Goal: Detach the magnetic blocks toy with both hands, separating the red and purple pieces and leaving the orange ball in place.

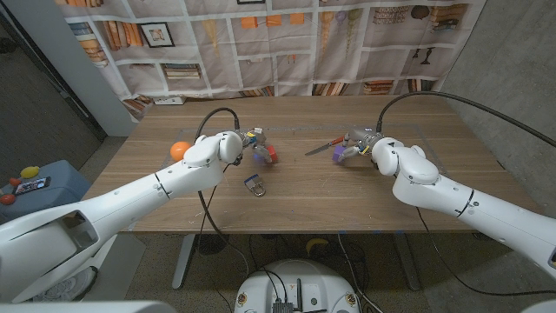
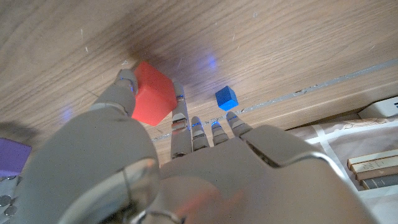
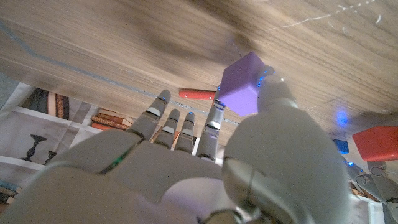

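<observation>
Holding the red plastic cube (image 2: 152, 93) pinched in my left hand (image 1: 228, 148) and the purple plastic cube (image 3: 242, 85) in my right hand (image 1: 358, 145), I see them well apart over the surface (image 1: 304, 187), the orange ball (image 1: 179, 149) resting beside my left arm.

A long wooden table (image 1: 295, 196) with a light brown grain carries everything here. Near its left edge sits a round orange ball (image 1: 179, 149), right on the boards. Towards the front, about the middle, lies a small metal padlock (image 1: 254, 185). Further back there's a slim tool with a red handle (image 1: 323, 144), lying flat at a slant. A small blue cube (image 2: 226, 98) rests on the wood too.
</observation>
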